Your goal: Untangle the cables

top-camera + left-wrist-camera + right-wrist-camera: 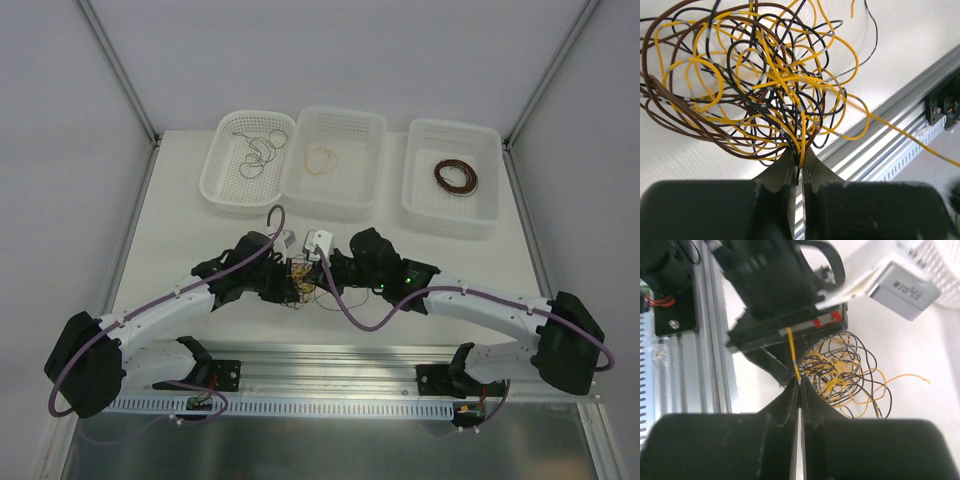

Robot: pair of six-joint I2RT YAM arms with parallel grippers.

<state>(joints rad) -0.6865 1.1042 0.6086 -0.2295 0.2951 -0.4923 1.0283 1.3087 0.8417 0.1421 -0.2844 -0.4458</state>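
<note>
White table (180,230), cables (300,282), seemingly white walls (350,60).

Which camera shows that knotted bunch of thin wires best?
The left wrist view: the tangle fills it, black, yellow and brown loops distinct. The top view shows only a tiny clump; the right wrist view shows it smaller than the left one does.

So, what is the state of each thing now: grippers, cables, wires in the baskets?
left gripper: shut on the cables
right gripper: shut on one yellow strand
cables: tangled in one bunch between the grippers
black wire: loose, in the left basket
orange wire: looped, in the middle basket
brown ring: coiled neatly, in the right basket
</note>
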